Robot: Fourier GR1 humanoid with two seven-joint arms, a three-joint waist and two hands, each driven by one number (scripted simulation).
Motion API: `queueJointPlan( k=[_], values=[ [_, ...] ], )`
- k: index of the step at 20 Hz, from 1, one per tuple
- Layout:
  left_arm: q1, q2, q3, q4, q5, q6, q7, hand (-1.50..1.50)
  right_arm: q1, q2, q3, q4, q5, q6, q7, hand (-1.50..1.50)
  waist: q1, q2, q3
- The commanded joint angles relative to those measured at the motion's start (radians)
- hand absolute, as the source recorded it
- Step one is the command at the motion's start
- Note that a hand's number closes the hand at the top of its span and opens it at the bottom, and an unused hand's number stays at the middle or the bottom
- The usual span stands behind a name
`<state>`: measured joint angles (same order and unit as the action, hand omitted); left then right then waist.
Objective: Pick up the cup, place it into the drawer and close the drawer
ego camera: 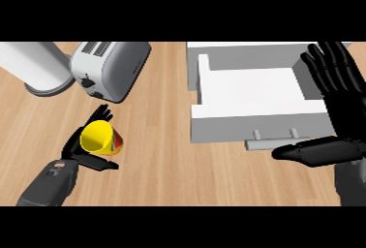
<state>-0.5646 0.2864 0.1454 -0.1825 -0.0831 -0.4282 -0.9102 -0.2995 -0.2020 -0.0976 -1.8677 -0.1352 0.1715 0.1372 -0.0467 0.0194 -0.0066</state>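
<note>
My left hand is open at the yellow cup (100,138); the open drawer (251,92) lies up-right, beside my open right hand (336,77).

Left hand (80,145) is open at yellow cup (100,138) beside open drawer (250,104)

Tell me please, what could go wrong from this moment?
The left hand doesn't hold the yellow cup yet, fingers stretched out past it; it might slip during the carry. The open drawer lies far right, and its high front wall could catch the cup. The right hand rests open over the drawer's side, possibly crowding the placement.
</note>
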Motion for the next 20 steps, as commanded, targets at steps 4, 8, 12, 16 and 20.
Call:
queueJointPlan(
  k=[4, 8, 12, 16, 20],
  values=[
    [0.021, -0.025, -0.025, -0.051, -0.014, -0.143, -0.188, 1.50, -0.004, 0.002, 0.011, 0.012, 0.017, 0.003, -0.014, -1.50, 0.005, 0.001, -0.001],
    [0.012, -0.021, 0.017, -0.089, 0.003, 0.085, -0.241, 1.50, -0.002, -0.016, -0.016, 0.044, 0.008, 0.017, -0.036, -1.50, 0.009, 0.001, 0.001],
    [0.035, -0.059, 0.064, -0.092, 0.038, 0.162, -0.305, 1.50, -0.007, -0.011, -0.009, 0.013, 0.014, -0.003, 0.003, -1.50, 0.013, -0.005, 0.001],
    [0.049, -0.110, 0.200, -0.113, 0.153, 0.369, -0.274, 1.50, 0.016, -0.034, -0.059, 0.017, -0.030, 0.022, -0.014, -1.50, 0.025, -0.011, 0.003],
    [0.055, -0.139, 0.213, -0.141, 0.183, 0.241, -0.328, 1.50, -0.003, -0.014, -0.030, -0.009, -0.006, -0.009, 0.026, -1.50, 0.031, -0.014, 0.004]
  ],
)
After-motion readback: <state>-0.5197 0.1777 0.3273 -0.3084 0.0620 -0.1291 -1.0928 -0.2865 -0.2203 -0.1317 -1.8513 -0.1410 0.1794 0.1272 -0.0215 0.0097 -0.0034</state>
